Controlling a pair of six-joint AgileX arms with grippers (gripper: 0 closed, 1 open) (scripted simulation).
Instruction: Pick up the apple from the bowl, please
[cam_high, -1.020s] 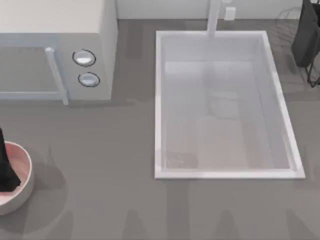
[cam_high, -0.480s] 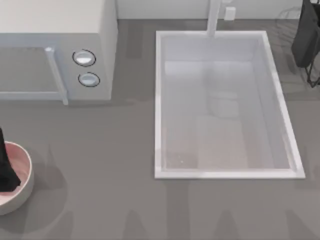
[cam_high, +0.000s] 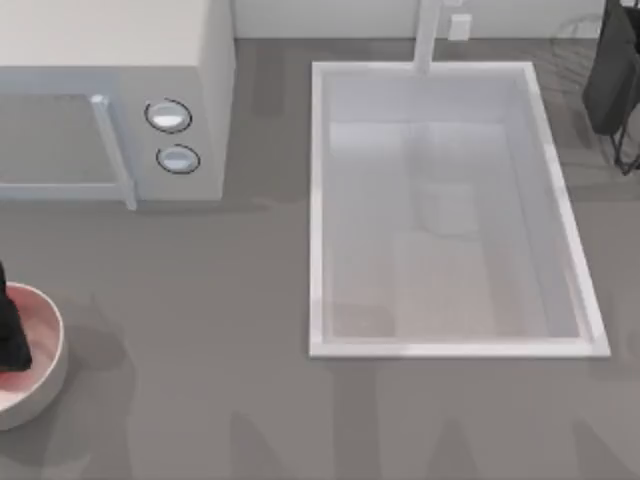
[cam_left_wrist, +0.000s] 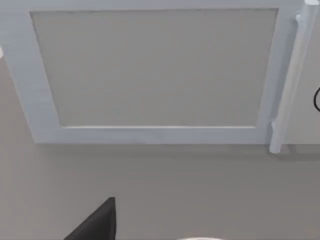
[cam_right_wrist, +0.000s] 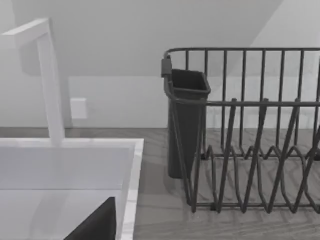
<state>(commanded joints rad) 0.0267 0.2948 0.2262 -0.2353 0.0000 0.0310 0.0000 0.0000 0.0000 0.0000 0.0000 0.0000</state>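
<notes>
Left gripper has slid toward the bowl's left edge; fingers' state can't be told; maybe lifting the apple.

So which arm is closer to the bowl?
The left. Its gripper is right over the bowl at the table's left edge. The right arm isn't by it.

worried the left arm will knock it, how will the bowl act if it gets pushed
The bowl looks round, shallow and rigid, so it would probably slide across the smooth counter rather than tip. Its glossy inside suggests a hard, possibly breakable material. It sits at the top view's left edge, so a push that way could be risky.
</notes>
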